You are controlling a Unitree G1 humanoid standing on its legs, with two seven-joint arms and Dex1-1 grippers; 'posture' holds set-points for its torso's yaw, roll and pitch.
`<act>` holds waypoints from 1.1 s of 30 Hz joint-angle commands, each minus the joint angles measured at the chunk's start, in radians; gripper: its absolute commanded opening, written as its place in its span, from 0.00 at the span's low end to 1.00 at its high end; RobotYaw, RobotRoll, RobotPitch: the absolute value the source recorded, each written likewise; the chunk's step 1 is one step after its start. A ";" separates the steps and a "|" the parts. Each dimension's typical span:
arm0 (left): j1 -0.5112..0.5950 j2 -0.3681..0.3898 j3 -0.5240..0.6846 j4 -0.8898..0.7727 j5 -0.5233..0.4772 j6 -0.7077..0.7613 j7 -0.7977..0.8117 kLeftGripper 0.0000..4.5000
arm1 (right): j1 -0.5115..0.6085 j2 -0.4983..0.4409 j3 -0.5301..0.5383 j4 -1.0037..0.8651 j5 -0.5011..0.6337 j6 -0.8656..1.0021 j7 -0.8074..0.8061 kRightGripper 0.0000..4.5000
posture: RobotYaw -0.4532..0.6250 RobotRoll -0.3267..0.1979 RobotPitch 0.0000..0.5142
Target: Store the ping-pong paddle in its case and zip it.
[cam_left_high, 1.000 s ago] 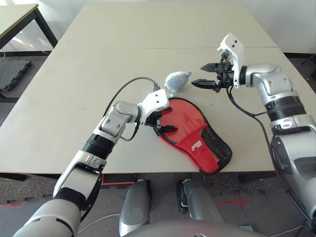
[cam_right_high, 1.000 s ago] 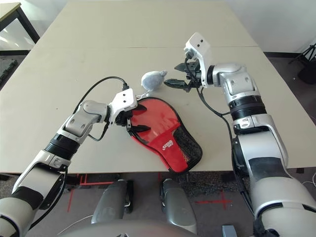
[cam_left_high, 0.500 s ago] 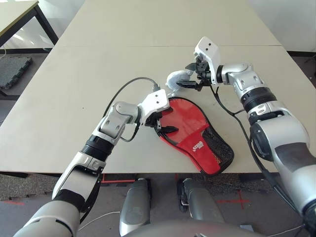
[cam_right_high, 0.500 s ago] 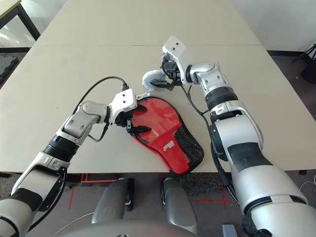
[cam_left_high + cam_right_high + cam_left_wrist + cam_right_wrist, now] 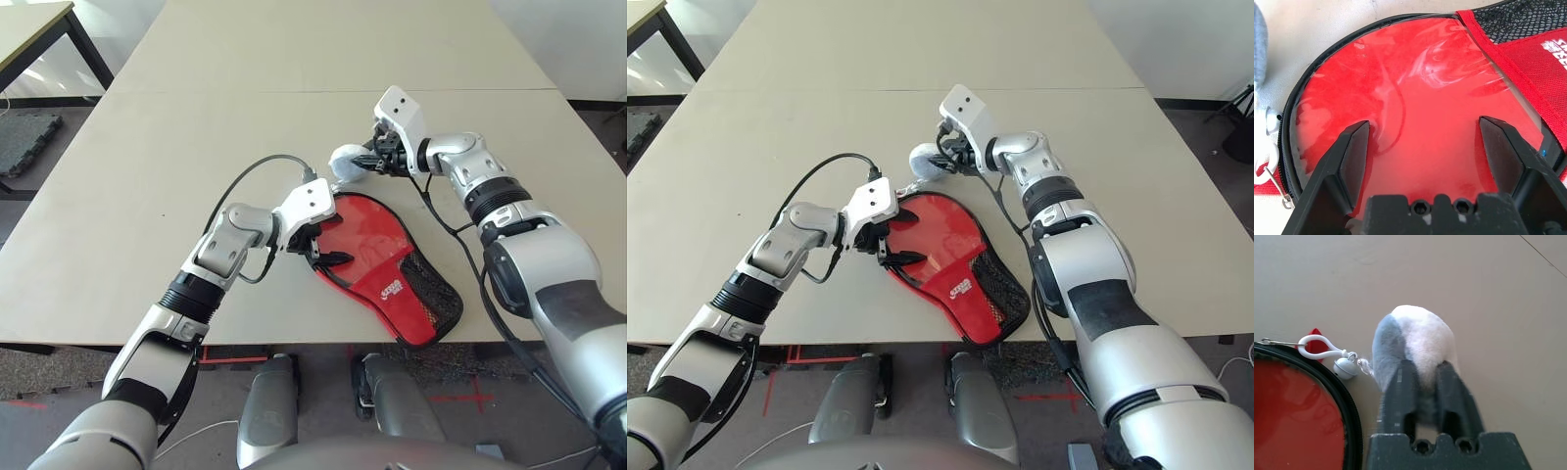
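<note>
"Right gripper (image 5: pixel 1426 364)?"
"Pinching the plush charm (image 5: pixel 1425 330); I'm probably using it as a zipper pull."
"Left gripper (image 5: pixel 1424 120)?"
"Spreading wide over the case (image 5: pixel 367 245), lying on the table (image 5: pixel 196 127); likely steadying it."

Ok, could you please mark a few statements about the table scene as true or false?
1. The right tool is closed on the grey and white plush charm. True.
2. The left tool is shut on the black mesh pocket. False: it is open over the case's clear-covered red round part.
3. A white plastic clip links the charm to the metal zipper pull. True.
4. The red paddle-shaped case with black edging stands upright. False: it lies flat on the pale table.
</note>
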 commanded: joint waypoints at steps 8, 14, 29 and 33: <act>0.023 -0.002 -0.032 0.017 0.012 0.008 -0.007 1.00 | 0.000 -0.060 -0.011 0.026 -0.039 -0.018 -0.052 0.00 | 0.52 0.62 0.27; 0.025 -0.005 -0.038 0.016 0.011 0.004 -0.013 1.00 | 0.018 -0.128 -0.015 0.025 -0.043 -0.027 -0.050 0.00 | 0.51 0.62 0.23; 0.021 -0.012 -0.044 0.034 0.010 -0.001 -0.012 1.00 | 0.092 -0.345 -0.027 0.024 -0.045 -0.032 -0.017 0.00 | 0.48 0.62 0.20; 0.024 -0.013 -0.044 0.035 0.010 0.000 -0.011 1.00 | 0.116 -0.395 -0.045 0.011 -0.030 -0.020 0.018 0.00 | 0.47 0.62 0.20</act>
